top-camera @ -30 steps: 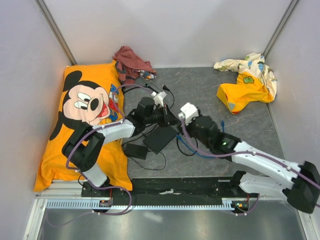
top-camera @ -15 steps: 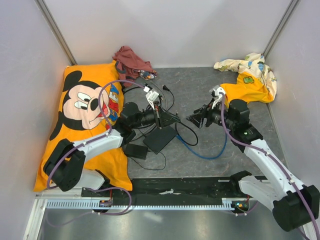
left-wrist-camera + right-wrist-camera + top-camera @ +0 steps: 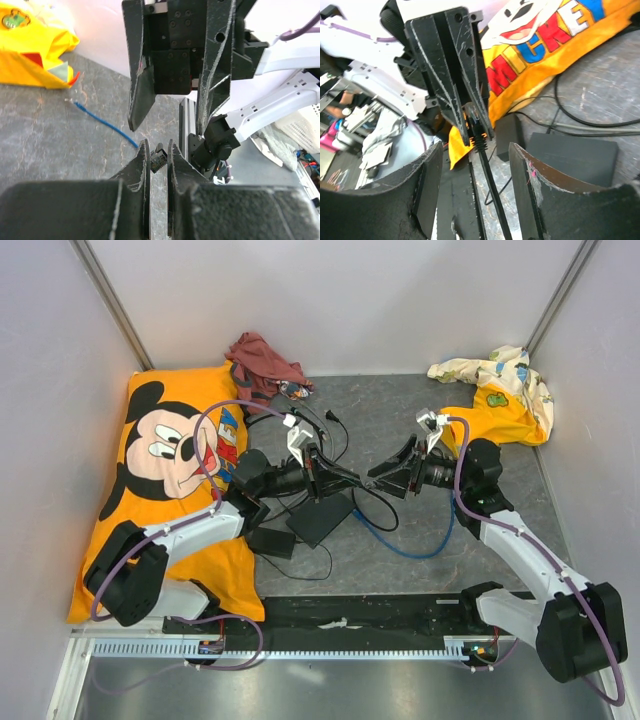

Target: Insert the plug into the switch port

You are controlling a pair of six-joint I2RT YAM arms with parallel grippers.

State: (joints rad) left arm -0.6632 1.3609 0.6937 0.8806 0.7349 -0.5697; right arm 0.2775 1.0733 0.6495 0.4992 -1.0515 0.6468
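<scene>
My left gripper hangs above the table's middle, shut on a small black plug. The plug's ribbed sleeve and black cable trail out toward my right gripper. That gripper faces the left one tip to tip, open, and the cable runs between its fingers untouched. The thin flat black switch box lies on the table just below both grippers. Its port does not show.
A smaller black adapter brick lies beside the box among black cords. A blue cable loops to the right. An orange Mickey pillow fills the left side; clothes lie at the back and right.
The right arm rose and turned its open gripper to face the left one, jaws narrowing somewhat. The left gripper rose, keeping the plug.
</scene>
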